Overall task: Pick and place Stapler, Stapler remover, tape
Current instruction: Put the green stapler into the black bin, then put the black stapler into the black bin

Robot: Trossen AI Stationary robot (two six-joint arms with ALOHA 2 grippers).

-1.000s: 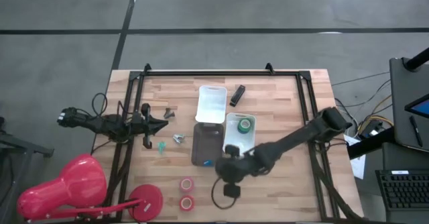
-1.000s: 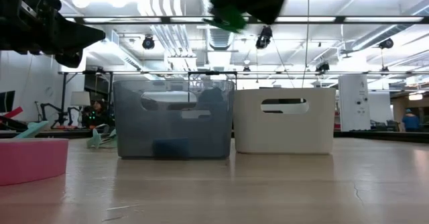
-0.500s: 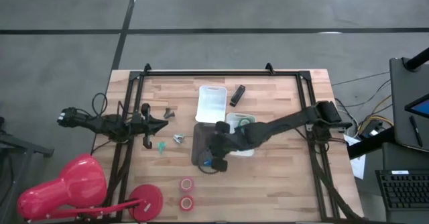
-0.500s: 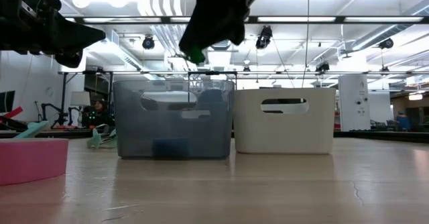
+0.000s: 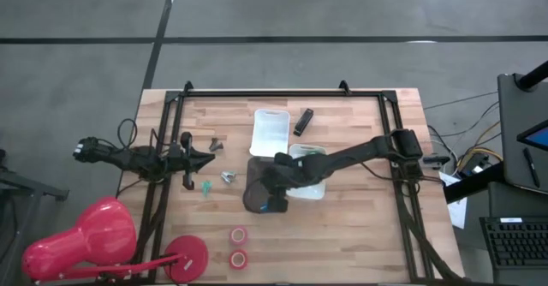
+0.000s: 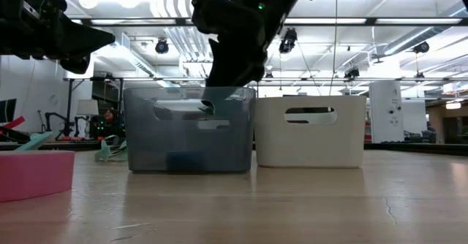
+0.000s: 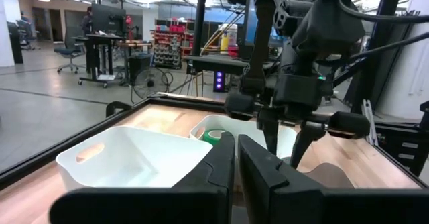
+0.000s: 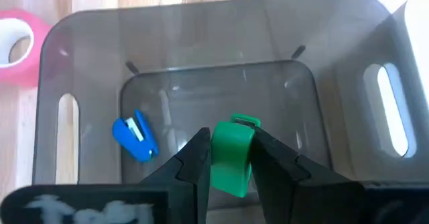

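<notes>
My right gripper [image 8: 231,140] hangs over the open grey see-through bin [image 8: 80,23], shut on a small green stapler-like piece [image 8: 231,163]. In the high view it is above the bin's middle. A small blue piece [image 8: 136,137] lies on the bin's floor. A green tape roll [image 7: 214,135] lies in the white tray [image 5: 300,190] to the bin's right. Two red tape rolls [image 5: 238,234] [image 5: 238,258] lie flat near the table's near edge. My left gripper [image 5: 205,157] waits shut at the table's left side. My right gripper pinches the green piece's upper part [image 8: 232,138] between its two fingers [image 8: 198,153], coming from above and pointing down. The piece is lifted clear and hangs below the fingers over the inside of the grey bin.
A shallow white tray [image 5: 270,132] stands beyond the grey bin, with a black stapler [image 5: 303,121] to its right. Small teal [image 5: 205,186], grey [image 5: 227,177] and dark [image 5: 214,145] pieces lie on the wood left of the bin. A big pink desk lamp [image 6: 33,172] sits near left.
My right gripper has carried the green piece from over the table's near side toward the left and far side, and has come down over the grey bin's opening. It has stayed shut on the piece throughout.
</notes>
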